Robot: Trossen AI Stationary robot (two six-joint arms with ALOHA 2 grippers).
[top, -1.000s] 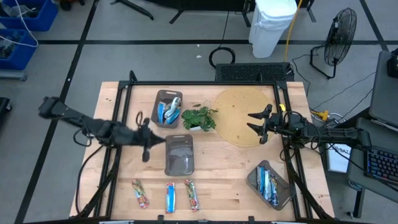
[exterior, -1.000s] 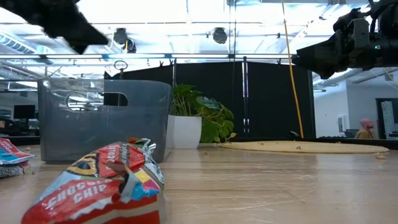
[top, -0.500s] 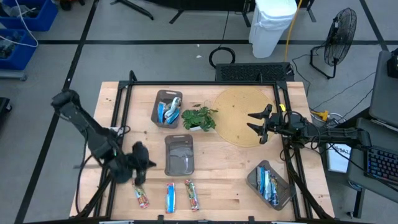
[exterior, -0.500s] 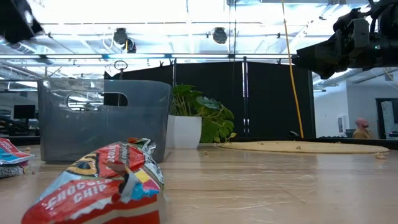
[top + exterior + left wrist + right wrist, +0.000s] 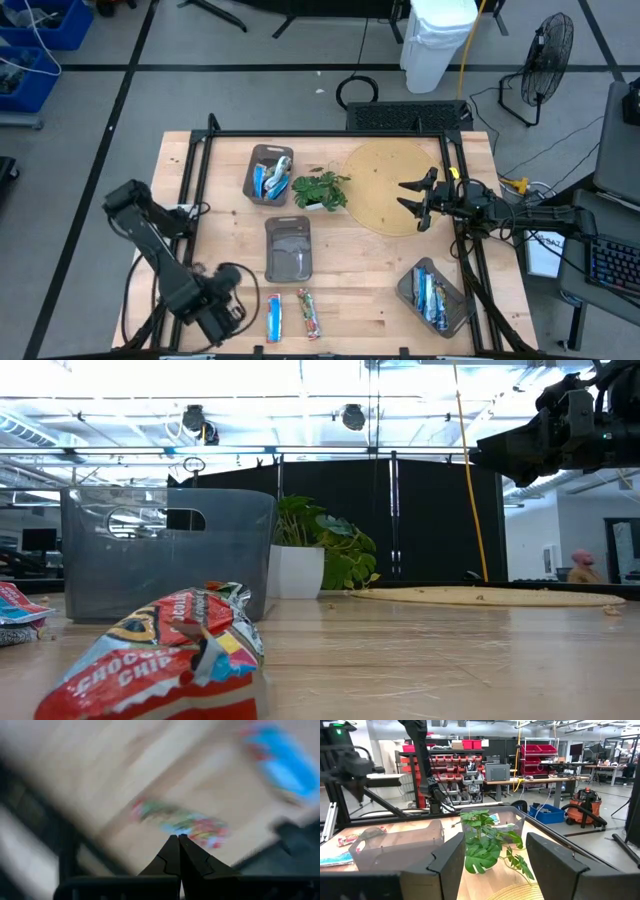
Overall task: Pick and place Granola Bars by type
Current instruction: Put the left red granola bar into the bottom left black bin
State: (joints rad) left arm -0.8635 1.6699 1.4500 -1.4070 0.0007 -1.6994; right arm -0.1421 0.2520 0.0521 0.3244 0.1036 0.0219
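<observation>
The left gripper (image 5: 222,312), fingers pressed together, hangs over the red-multicolour granola bar (image 5: 182,821) at the surface's 7 o'clock edge; descending shut, it would probably shove the bar off. The right gripper (image 5: 412,199) waits spread at 3 o'clock

A pale wooden table (image 5: 350,270) carries three grey rectangular plastic trays (image 5: 288,249), a small leafy green plant in a white pot (image 5: 320,189) and a round tan mat (image 5: 385,185). A white bin (image 5: 438,40) and a black fan (image 5: 548,55) stand on the floor beyond.
</observation>
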